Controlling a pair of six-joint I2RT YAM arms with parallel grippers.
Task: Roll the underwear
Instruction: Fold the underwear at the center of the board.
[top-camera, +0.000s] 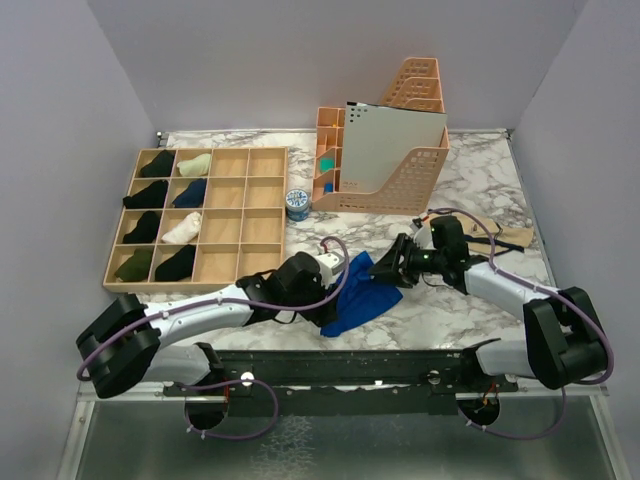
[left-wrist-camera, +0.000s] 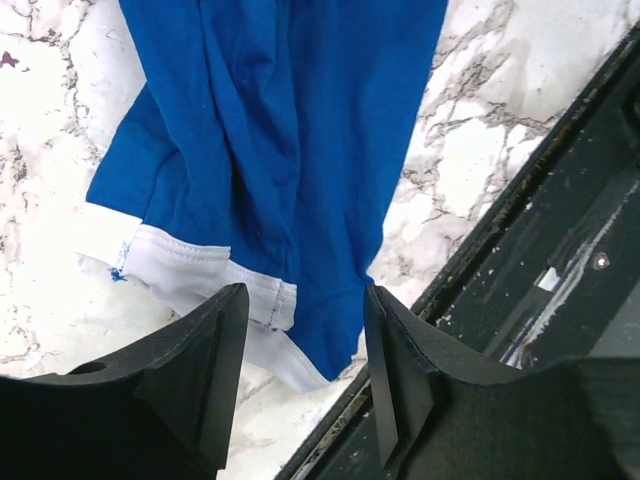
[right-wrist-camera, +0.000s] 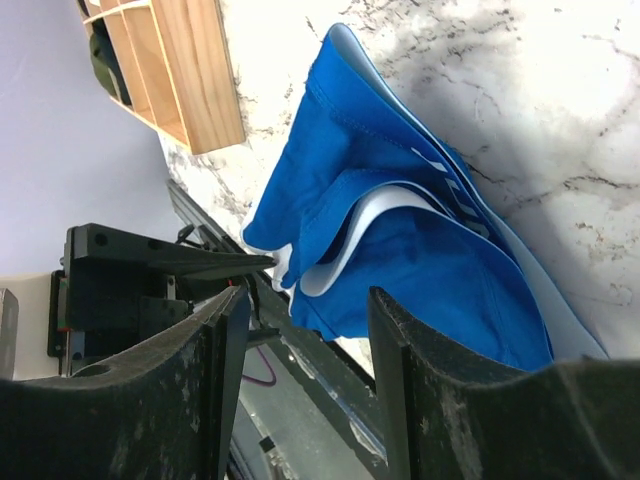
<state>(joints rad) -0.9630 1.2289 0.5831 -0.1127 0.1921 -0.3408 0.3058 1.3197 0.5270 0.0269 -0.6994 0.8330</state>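
The blue underwear with a white waistband lies crumpled on the marble table near its front edge, between the two arms. It also shows in the left wrist view and in the right wrist view. My left gripper is open at the garment's near left corner, and its jaws straddle the white waistband end without closing on it. My right gripper is open at the garment's far right side, with its jaws above the folded cloth and empty.
A wooden grid tray with rolled dark and light garments stands at the back left. A peach file organizer and a small blue-white tub stand behind. A beige cloth lies at the right. The black rail runs along the front edge.
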